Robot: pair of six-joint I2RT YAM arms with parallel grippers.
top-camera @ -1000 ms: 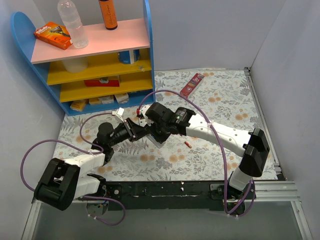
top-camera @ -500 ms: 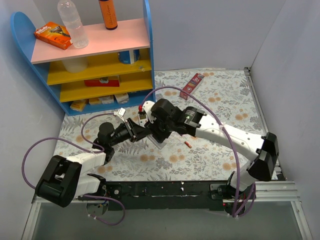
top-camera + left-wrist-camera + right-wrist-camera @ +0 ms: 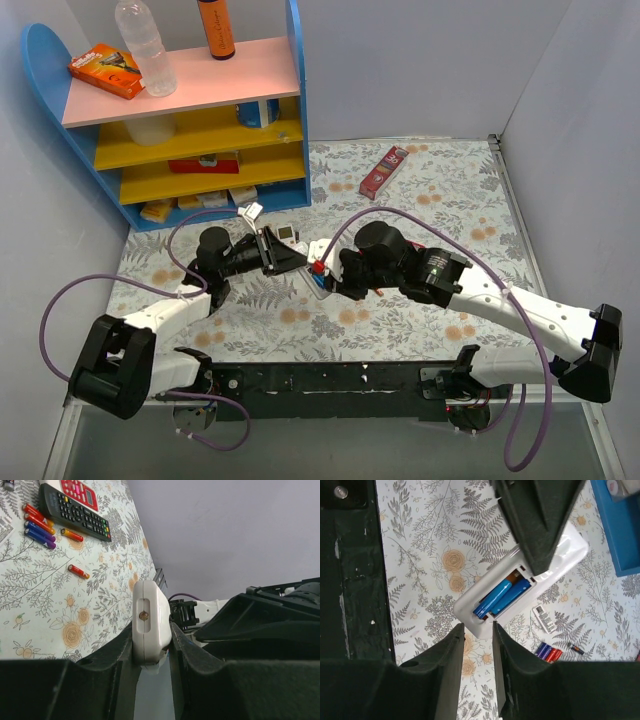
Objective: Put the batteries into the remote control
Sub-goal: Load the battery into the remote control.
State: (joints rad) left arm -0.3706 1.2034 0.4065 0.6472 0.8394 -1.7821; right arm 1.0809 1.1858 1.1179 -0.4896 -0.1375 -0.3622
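Moved since earlier: right gripper rose a little as its elbow swung out to its own side, with its wrist now just right of the remote in the top view; left gripper (image 3: 150, 635) sits a bit nearer the shelf (image 3: 200, 150).
Remote control: remote control (image 3: 470, 611) is held off the table (image 3: 450, 200) at a tilt, back side facing the right wrist camera, compartment uncovered.
Batteries in bay: two blue batteries (image 3: 502, 596) lie side by side in the compartment and look seated; polarity can't be read.
Left gripper: jaws clamped on the remote's front and back faces near one end, pads touching the plastic on both sides.
Right gripper: right gripper (image 3: 476, 628) hovers above the remote's free end, fingers slightly apart with nothing between them.
Handling (judged): light, stiff, hollow plastic shell with smooth sides, so it's likely slippery and could twist in the clamp if pushed hard.
Where to hold (judged): the front and back faces away from the bay, as it is held now; keep pads off the cells and the spring end.
Spare cells: loose batteries (image 3: 39, 525), red and blue, are grouped on the table, with one orange cell (image 3: 79, 571) lying apart.
Possible cover: small grey ridged piece (image 3: 543, 618) on the table near the spares; can't confirm what it is.
Other remotes: black remote (image 3: 75, 512) and red-and-white remote (image 3: 77, 490) lie just beside the spares, untouched.
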